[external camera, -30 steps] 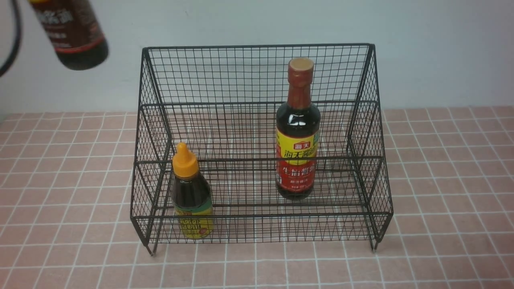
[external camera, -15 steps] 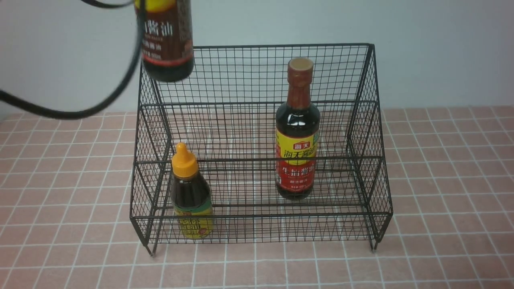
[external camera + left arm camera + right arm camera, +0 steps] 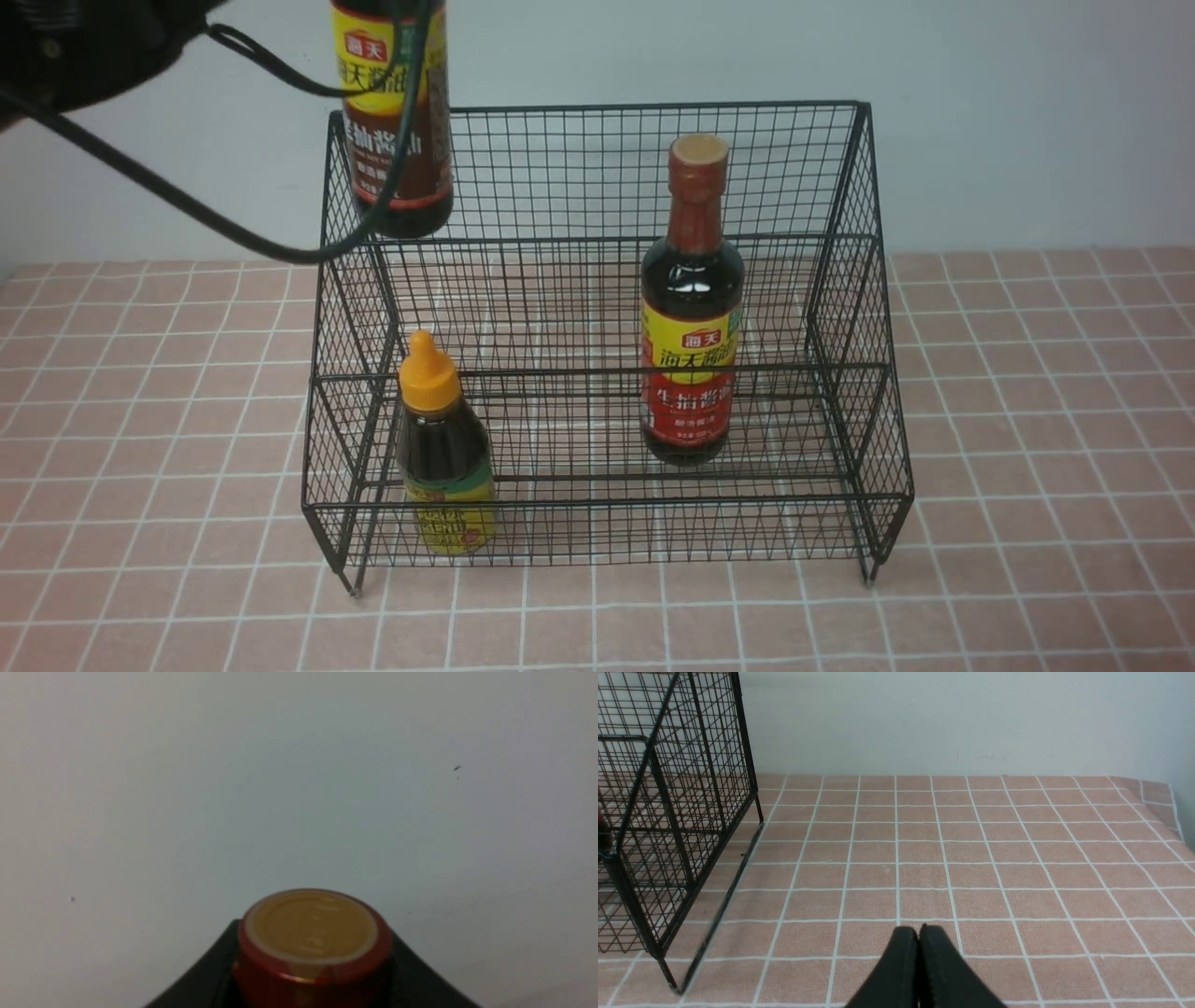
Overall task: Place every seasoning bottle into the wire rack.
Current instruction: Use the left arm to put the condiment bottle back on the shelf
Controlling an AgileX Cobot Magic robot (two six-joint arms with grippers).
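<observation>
**A:** What had altered at the rack?

**B:** Item 1, tall soy-sauce bottle (image 3: 397, 121), airborne. 1 second before, it hung far out to the left. Half a second before, it was above the left rear corner of the wire rack (image 3: 597, 105). At this count it sat lower, base about level with the upper tier's rail. Carrier: left gripper (image 3: 312, 994), black fingers (image 3: 205, 980) clamped either side of the neck under the brown cap (image 3: 310, 926).

**A:** The remainder?

**B:** Item 2, squat orange-capped bottle (image 3: 445, 448), upright in the front tier, left end. Item 3, second tall soy-sauce bottle (image 3: 692, 317), upright further back, right of centre. Neither had shifted. So 2 of 3 were stowed, and I judged the last to be on its way in.

**A:** And the right gripper (image 3: 919, 935)?

**B:** Pressed closed on nothing, low over the tiled tabletop (image 3: 1017, 858), off the rack's right end.

**A:** Anything unaccounted for?

**B:** Item 1's neck and cap were cut off at the top of the front view, and a black cable (image 3: 187, 215) crossed its label. Whether its base stood inside the side wall or outside it, I could not tell.
</observation>
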